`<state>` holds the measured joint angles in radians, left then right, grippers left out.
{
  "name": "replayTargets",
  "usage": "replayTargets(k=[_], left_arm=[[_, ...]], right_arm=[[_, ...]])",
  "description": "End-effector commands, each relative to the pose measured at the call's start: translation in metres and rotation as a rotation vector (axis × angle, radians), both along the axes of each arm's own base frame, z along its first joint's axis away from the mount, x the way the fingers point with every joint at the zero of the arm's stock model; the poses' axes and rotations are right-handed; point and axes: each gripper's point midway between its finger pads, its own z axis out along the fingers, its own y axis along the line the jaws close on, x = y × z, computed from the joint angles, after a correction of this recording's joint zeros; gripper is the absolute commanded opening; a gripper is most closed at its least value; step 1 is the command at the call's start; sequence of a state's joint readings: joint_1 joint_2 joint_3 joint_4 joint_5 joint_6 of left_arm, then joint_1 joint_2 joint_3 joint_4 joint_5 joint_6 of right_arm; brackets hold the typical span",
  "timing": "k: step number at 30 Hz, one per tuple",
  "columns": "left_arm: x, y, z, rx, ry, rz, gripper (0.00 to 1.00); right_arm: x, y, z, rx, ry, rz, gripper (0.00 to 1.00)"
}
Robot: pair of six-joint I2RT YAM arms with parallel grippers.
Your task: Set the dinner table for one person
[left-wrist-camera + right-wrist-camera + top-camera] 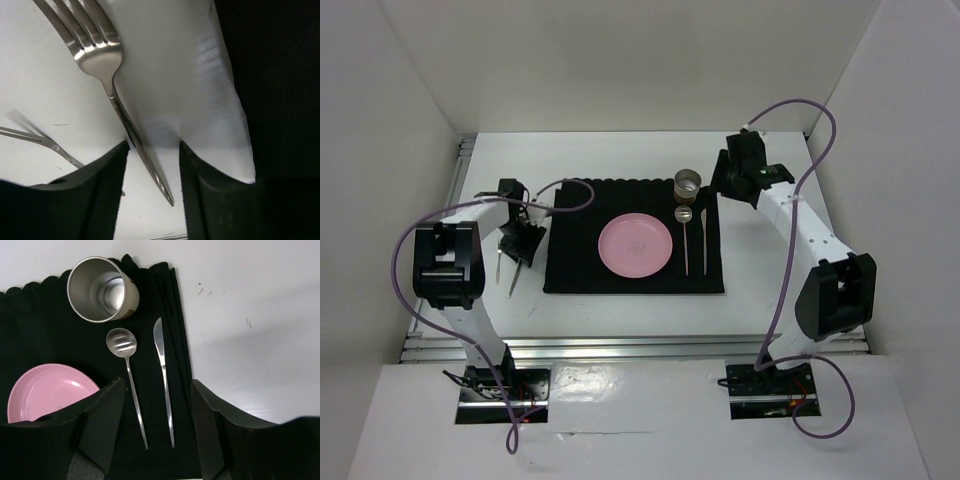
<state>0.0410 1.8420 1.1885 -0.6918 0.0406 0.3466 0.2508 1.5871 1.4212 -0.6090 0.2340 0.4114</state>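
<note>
Cutlery and dishes sit on a black ribbed placemat [575, 262] in the middle of the white desk [620, 315], which has silver rails along its near and left edges. A pink plate [635, 246] lies at the centre of the mat. To its right a spoon [685, 240] and a knife [702, 240] lie side by side, apart from each other. Their handles point toward the arms, and the spoon is the closer of the two to the plate. An upright metal cup [688, 184] stands at the far right part of the mat, just beyond the spoon's bowl.

The right tool [718, 190] hangs over that corner of the mat. In its wrist view the right tool [157, 385] has its fingers [107, 410] spread wide, with nothing between them. The spoon and knife handles show in the gap below, and neither is touched.

The left tool [520, 250] is low over the bare desk just left of the mat. A fork [513, 278] lies there, off the mat. In the left wrist view the fork [97, 55] points its tines away from the tool, and its thin handle runs down through the gap between the fingers [100, 190]. The fingers stand apart and are not closed on it, though the handle passes right by the edge of one. A fainter forked shape sits further left on the desk. It is a second piece, not a shadow.
</note>
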Motion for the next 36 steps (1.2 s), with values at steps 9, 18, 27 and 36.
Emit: replayTargets(k=[9, 18, 27, 36], left_arm=[[0.009, -0.008, -0.016, -0.189, 0.063, 0.185, 0.0], [0.061, -0.027, 0.084, -0.379, -0.188, 0.364, 0.0], [0.067, -0.096, 0.127, -0.371, -0.254, 0.428, 0.0], [0.086, -0.133, 0.102, -0.295, -0.262, 0.559, 0.0]], right_arm=[[-0.019, -0.016, 0.046, -0.001, -0.123, -0.063, 0.63], [-0.03, -0.021, 0.05, 0.0, -0.14, -0.084, 0.63], [-0.038, -0.026, 0.042, -0.003, -0.124, -0.11, 0.64], [-0.043, -0.034, 0.03, -0.038, -0.095, -0.135, 0.64]])
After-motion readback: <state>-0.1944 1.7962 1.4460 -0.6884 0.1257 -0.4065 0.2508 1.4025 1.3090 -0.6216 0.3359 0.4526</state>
